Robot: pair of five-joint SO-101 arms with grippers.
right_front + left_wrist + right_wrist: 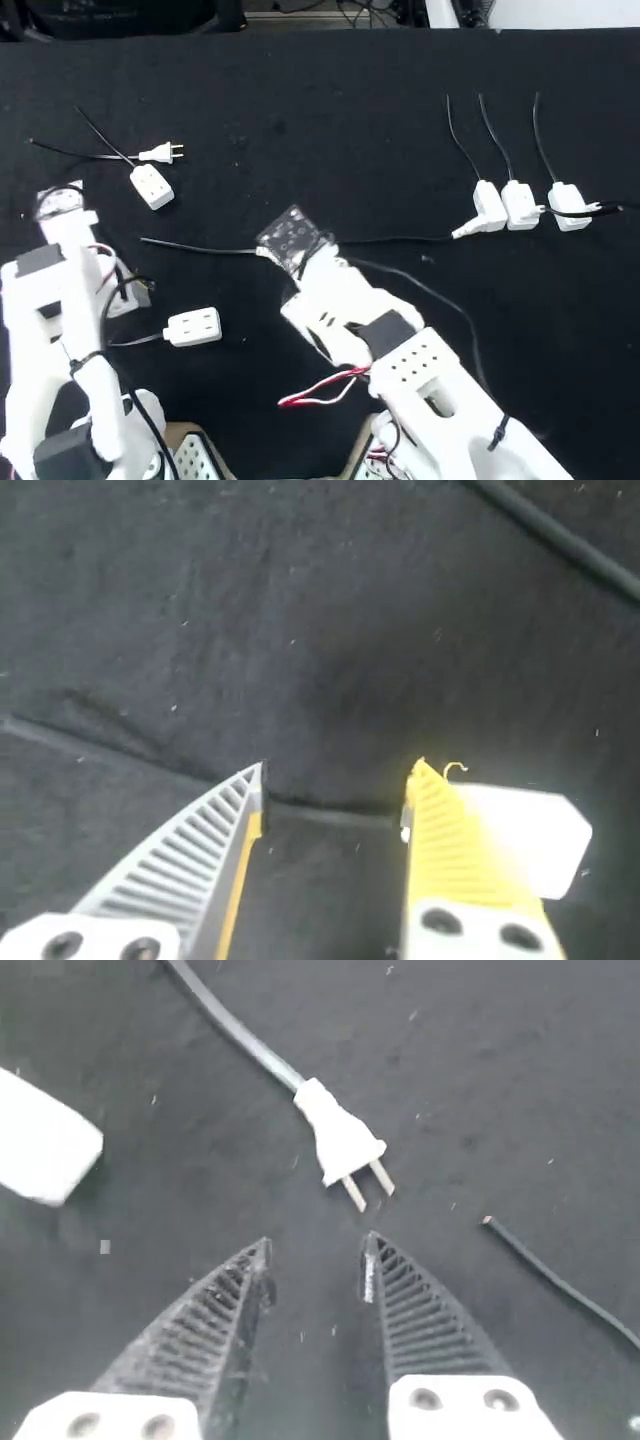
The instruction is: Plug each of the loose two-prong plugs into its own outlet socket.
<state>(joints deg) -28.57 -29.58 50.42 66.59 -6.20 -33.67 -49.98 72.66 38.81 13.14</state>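
Just beyond right pincer (317,1243), loose plug (345,1146)

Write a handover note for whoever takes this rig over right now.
Left gripper: open, empty, over a black cable.
Right gripper: open, empty, a loose plug just ahead, prongs toward it.
A second loose plug lies at the back left beside a free socket; another free socket sits nearer the front.
Three white units on the right look already joined.
Left to do: both loose plugs.
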